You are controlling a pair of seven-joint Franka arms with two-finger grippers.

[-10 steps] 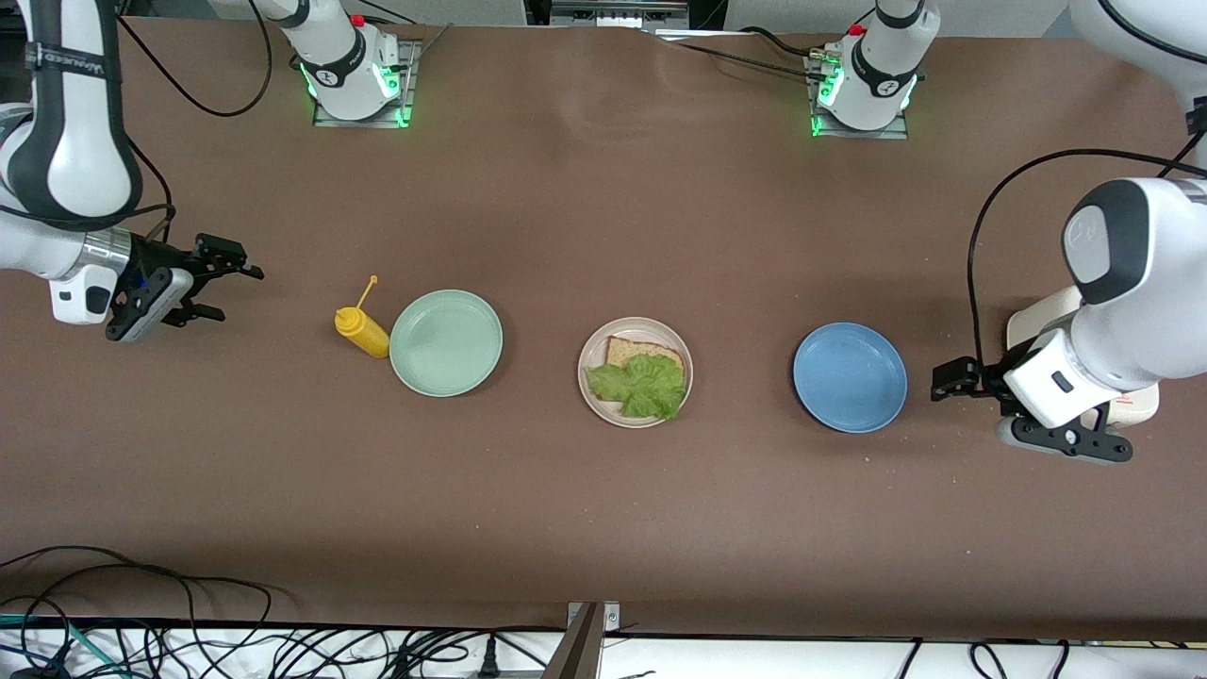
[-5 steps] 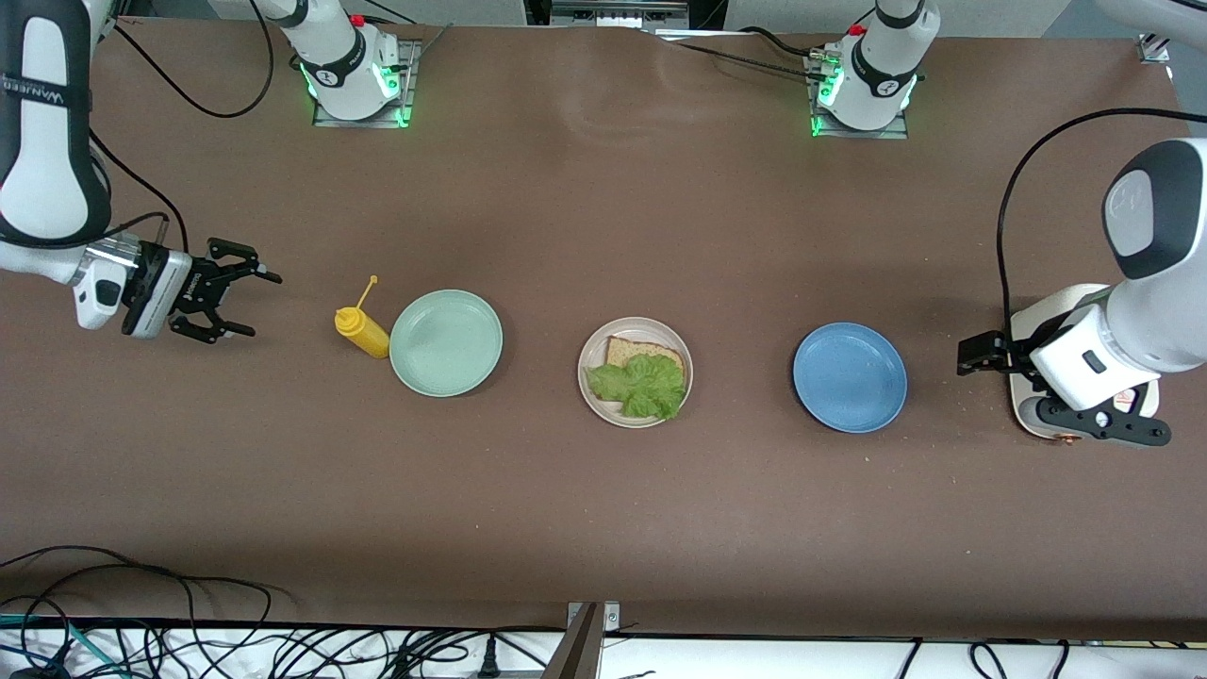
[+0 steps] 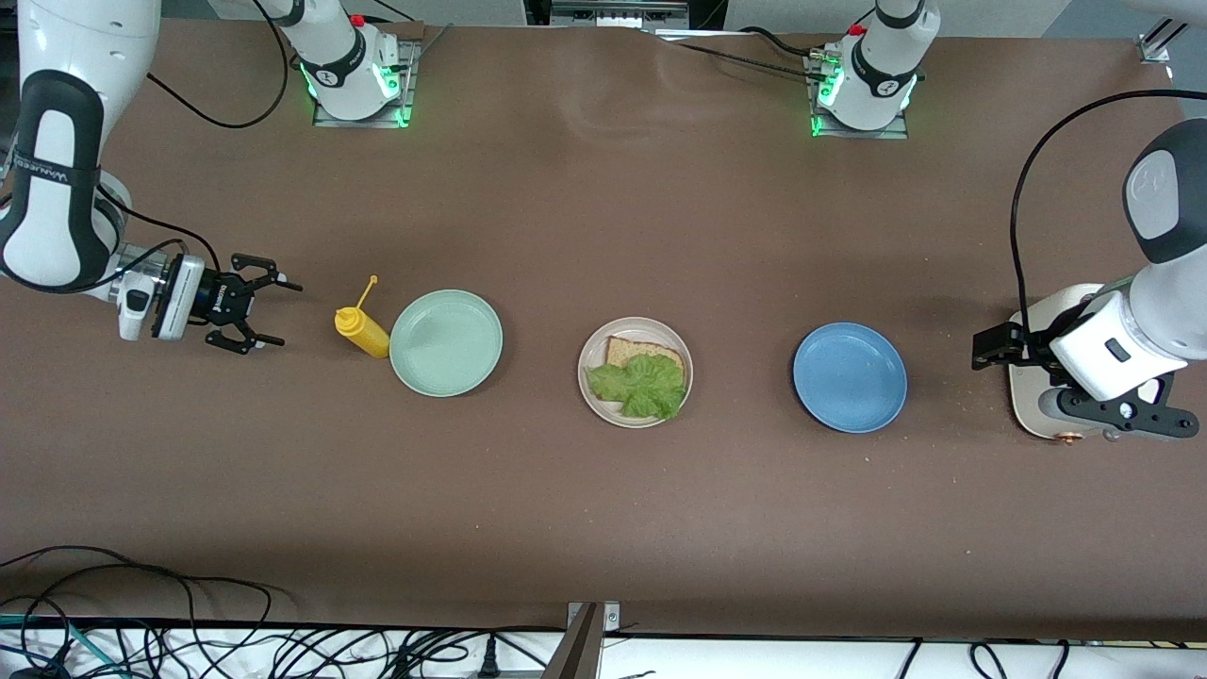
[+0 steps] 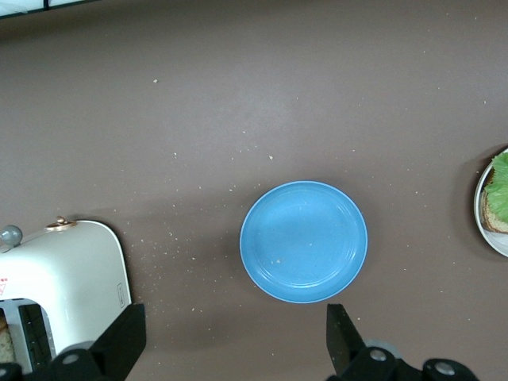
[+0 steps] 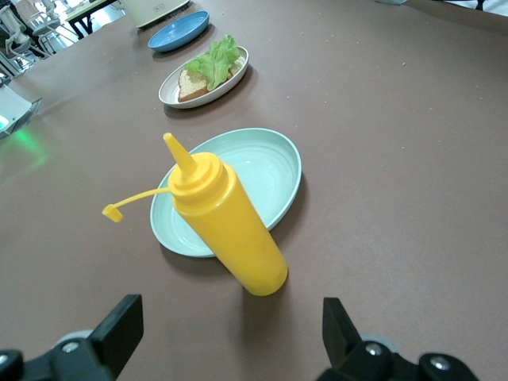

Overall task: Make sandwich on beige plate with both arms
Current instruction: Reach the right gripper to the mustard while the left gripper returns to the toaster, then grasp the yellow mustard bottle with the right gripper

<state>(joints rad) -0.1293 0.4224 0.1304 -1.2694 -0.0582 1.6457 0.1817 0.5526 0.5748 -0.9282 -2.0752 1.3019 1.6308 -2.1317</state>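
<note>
The beige plate (image 3: 590,356) lies mid-table and carries one bread slice (image 3: 643,351) with a green lettuce leaf (image 3: 641,385) partly over it. The right wrist view also shows the plate (image 5: 170,93) and the lettuce (image 5: 214,54). My right gripper (image 3: 273,312) is open, low at the right arm's end of the table, with its fingers pointing at a yellow squeeze bottle (image 3: 364,331) a short gap away. My left gripper (image 3: 990,347) is open and holds nothing, over the table beside a cream toaster (image 3: 1035,401). In the left wrist view, bare table lies between the left gripper's (image 4: 230,345) fingers.
A mint-green plate (image 3: 445,341) sits beside the bottle (image 5: 228,228). A blue plate (image 3: 850,377) lies between the beige plate and the toaster (image 4: 67,266). Crumbs dot the cloth near the toaster. Cables run along the table edge nearest the camera.
The right gripper has swung closer to the yellow bottle, staying open. The left gripper has drawn back from the blue plate toward the toaster, also still open.
</note>
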